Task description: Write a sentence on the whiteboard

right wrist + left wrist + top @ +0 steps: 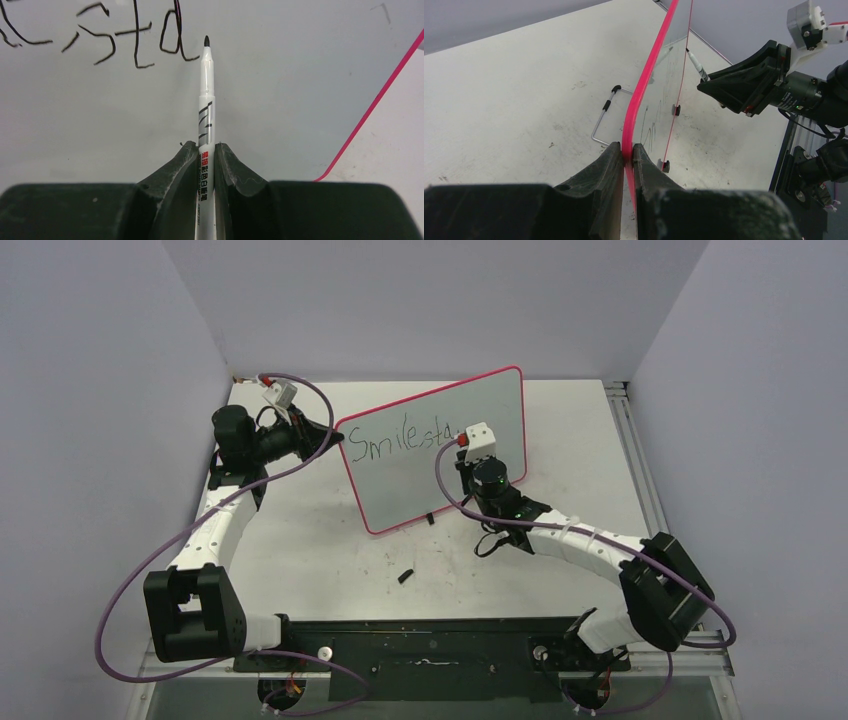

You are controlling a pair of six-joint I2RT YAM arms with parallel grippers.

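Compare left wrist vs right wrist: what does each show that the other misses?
Left wrist only: left tool clamped on the whiteboard rim, and the wire stand behind it. Right wrist only: letters "sta" face-on, the printed label on the marker, its tip just right of the "a". Both: whiteboard, marker, right tool, black writing.

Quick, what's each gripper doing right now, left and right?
The left gripper is shut on the rim of the whiteboard.
The right gripper is shut on a marker.
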